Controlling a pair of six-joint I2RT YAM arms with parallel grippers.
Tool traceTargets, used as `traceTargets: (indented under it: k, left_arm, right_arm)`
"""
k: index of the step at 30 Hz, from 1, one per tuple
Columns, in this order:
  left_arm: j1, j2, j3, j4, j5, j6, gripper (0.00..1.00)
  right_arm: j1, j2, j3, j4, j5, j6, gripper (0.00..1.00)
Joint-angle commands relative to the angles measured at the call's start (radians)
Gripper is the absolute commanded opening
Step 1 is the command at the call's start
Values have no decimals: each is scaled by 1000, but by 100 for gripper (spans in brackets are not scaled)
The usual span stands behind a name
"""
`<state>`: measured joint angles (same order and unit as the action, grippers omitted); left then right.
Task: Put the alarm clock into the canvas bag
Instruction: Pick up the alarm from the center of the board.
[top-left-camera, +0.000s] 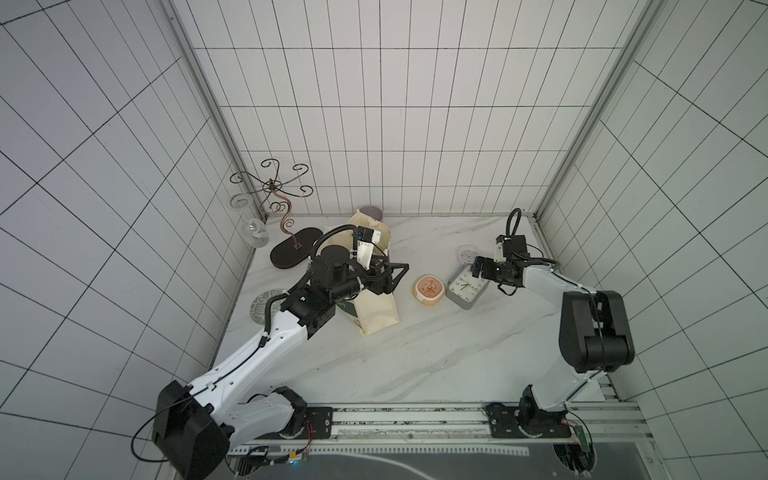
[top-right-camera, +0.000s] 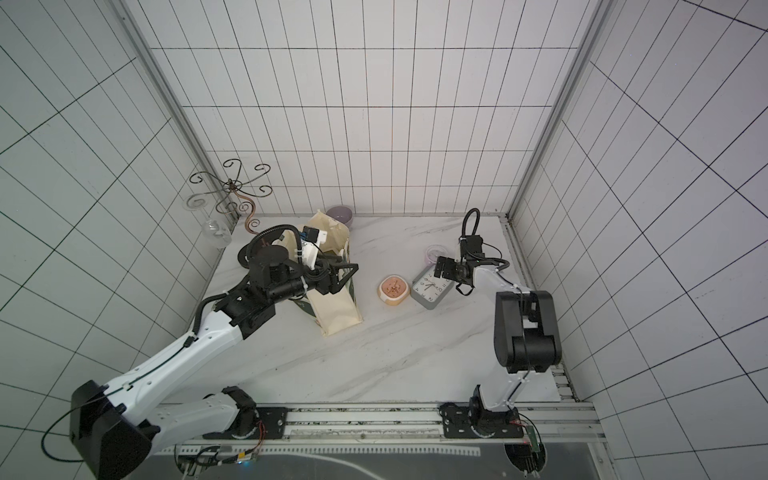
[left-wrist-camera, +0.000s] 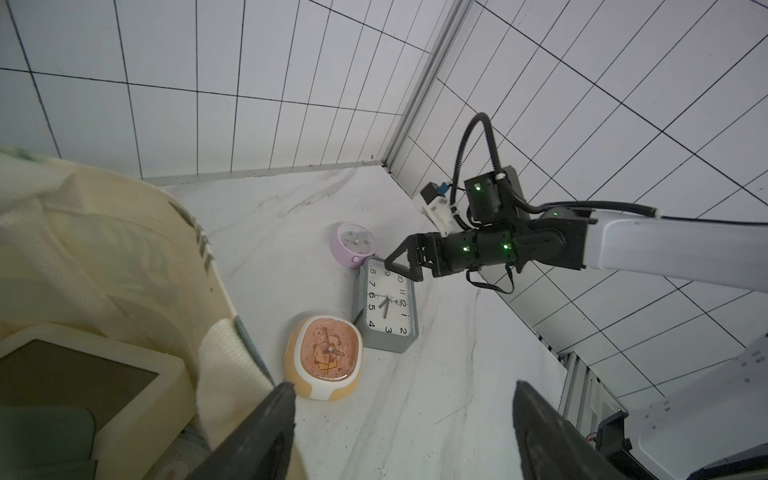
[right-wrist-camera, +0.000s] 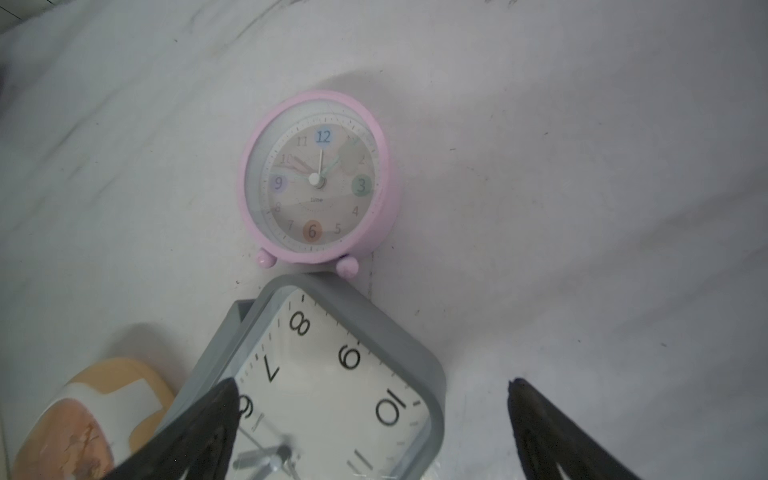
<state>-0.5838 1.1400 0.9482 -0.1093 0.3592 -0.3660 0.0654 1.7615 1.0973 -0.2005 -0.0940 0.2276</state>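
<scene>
The right fingers (right-wrist-camera: 544, 436), released and empty, should descend astride the pink alarm clock (right-wrist-camera: 340, 374) at opposite edges before clenching evenly.

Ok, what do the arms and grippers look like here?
Left arm and right arm match: white link shells, black joint housings, black corrugated cable looping over each wrist, white camera bracket. Fingers black, triangular, tapering. Green status lights on the right wrist.
</scene>
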Motion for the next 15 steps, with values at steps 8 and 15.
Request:
traceTargets:
  k: [8, 15]
  left_arm:
    - [-2, -50, -79, 126, 11, 11, 82]
    - [-2, -29, -78, 145, 15, -1, 87]
  right_arm:
    - [80, 203, 333, -56, 102, -51, 100]
    - [86, 317, 491, -102, 171, -62, 100]
